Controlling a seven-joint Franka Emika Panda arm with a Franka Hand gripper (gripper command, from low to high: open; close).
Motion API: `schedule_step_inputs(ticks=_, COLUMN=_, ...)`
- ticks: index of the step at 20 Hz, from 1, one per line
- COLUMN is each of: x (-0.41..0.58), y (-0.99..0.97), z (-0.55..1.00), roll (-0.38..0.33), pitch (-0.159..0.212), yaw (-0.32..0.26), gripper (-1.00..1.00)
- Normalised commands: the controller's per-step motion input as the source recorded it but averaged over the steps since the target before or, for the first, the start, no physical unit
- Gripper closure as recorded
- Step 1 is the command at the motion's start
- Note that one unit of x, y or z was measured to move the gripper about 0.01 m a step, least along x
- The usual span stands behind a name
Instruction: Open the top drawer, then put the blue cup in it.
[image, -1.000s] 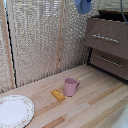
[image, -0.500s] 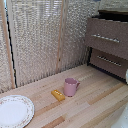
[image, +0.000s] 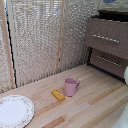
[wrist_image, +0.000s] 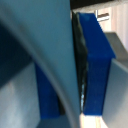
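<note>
The dark brown cabinet stands at the exterior view's right. Its top drawer, with a silver bar handle, sticks out farther than the drawer below it. Only a sliver of the blue cup shows at the top edge of that view, above the cabinet. The wrist view is filled from very close by the blue cup's wall. My gripper is shut on that wall, with a dark blue finger pressed against it. Most of the arm is out of the exterior view.
A pink mug and a small yellow object sit on the wooden tabletop. A patterned white plate lies at the exterior view's lower left. Woven blinds form the back wall. A white shape shows at the right edge.
The blue cup at the top edge of the exterior view has moved toward that view's right, over the cabinet, and shows less. The other objects have not moved.
</note>
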Motion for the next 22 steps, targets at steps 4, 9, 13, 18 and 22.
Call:
schedule_step_inputs(ticks=4, x=0.011, y=-0.53, z=0.15, roll=0.318, pitch=0.080, yaw=-0.032, gripper=1.00)
schedule_step_inputs(ticks=9, x=0.046, y=-0.70, z=0.06, roll=0.205, pitch=0.040, yaw=0.004, gripper=1.00)
schedule_step_inputs(ticks=13, x=0.064, y=-0.36, z=0.01, roll=0.076, pitch=-0.009, yaw=0.008, gripper=1.00)
schedule_step_inputs(ticks=18, x=0.015, y=0.04, z=0.40, roll=0.087, pitch=0.019, yaw=0.000, gripper=-1.00)
schedule_step_inputs(ticks=22, x=0.114, y=0.29, z=0.71, roll=0.147, pitch=0.008, yaw=0.000, gripper=-1.00)
